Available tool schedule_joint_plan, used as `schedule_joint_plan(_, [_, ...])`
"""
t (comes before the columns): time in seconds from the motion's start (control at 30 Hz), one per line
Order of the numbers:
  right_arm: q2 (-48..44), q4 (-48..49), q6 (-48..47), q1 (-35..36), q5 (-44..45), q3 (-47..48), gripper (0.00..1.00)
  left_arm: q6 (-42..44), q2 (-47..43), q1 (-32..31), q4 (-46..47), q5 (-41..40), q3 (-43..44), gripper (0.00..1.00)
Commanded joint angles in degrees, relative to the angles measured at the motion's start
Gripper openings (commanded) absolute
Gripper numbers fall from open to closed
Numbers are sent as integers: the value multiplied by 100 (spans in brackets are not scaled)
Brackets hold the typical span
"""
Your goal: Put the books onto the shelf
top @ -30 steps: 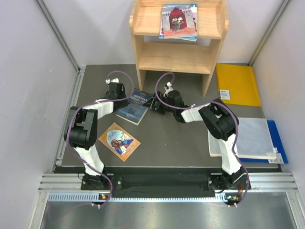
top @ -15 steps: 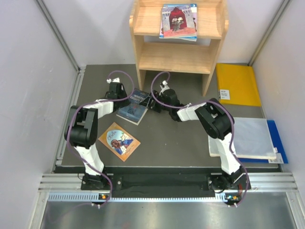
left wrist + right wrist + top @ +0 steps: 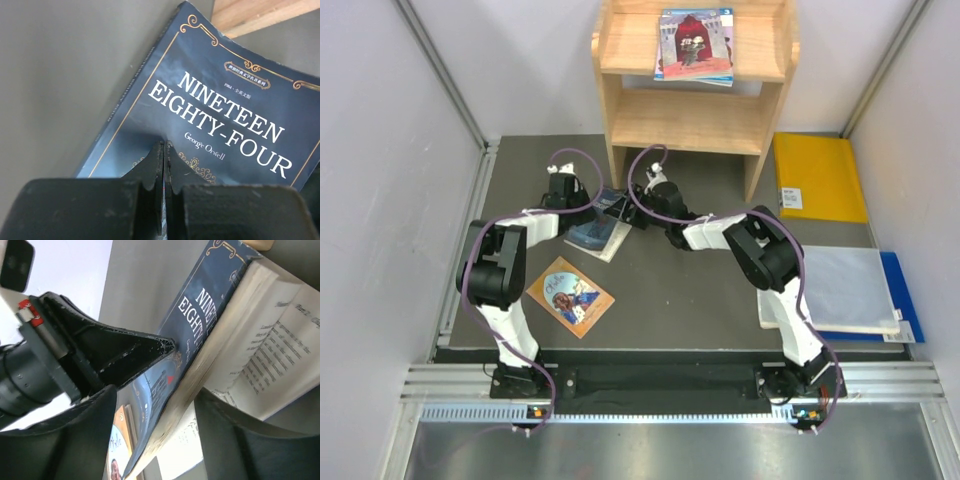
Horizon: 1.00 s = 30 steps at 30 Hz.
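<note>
Dark matting (image 3: pixel 680 290) covers the table. Nearest you, beside the left arm, Othello (image 3: pixel 570 297) lies flat with nothing touching it, so that book is yet to be moved.

A little farther out, near the shelf's foot, both arms meet over Nineteen Eighty-Four (image 3: pixel 225 120). Your left gripper (image 3: pixel 164 155) has its fingers pressed tight together, holding nothing. The tips rest on the blue cover as if to pin the book down. Your right gripper (image 3: pixel 156 405) comes in from the other side with its fingers apart. One stands on each side of the book's open edge, with a gap showing on both sides, so there is no grip yet. The right wrist view shows the cover and part of the pages raised off the printed pages below. The book is splayed partly open and tilted rather than lying flat. I judge this as the start of a pickup, and closing the fingers now could catch only the upper pages.

Farthest back, the shelf (image 3: pixel 618 110) stands against the wall. Its top tier carries a stack (image 3: pixel 695 45) with a red-covered book uppermost and light blue edges showing beneath. You cannot tell from here how many books are in it. The lower tier shows bare wood.

Some books are shelved, one is being approached, and one waits.
</note>
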Motion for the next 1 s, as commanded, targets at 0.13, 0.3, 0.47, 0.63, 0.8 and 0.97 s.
schedule_joint_plan(0.13, [323,-264,69,255,-4,576,9,144,-223,-40,-319,275,-588,0])
schedule_joint_plan(0.3, [-45,-695,-351,185,-92,278,0,390,-1154,-31,-285,-120,-939,27])
schedule_joint_plan(0.47, [-792,-1600,-1405,1,-496,24,0,750,-2251,22,346,-165,-1405,76])
schedule_joint_plan(0.63, [-1591,-2406,-2609,-315,-935,-206,0,874,-2904,197,1358,414,-2126,95])
schedule_joint_plan(0.8, [-2223,-2998,-3621,-518,-1603,-337,0,778,-2580,504,3065,2536,-2495,92])
schedule_joint_plan(0.97, [-2770,-3042,-4218,-755,-2394,-785,0,-741,-1491,716,5538,4553,-2794,97])
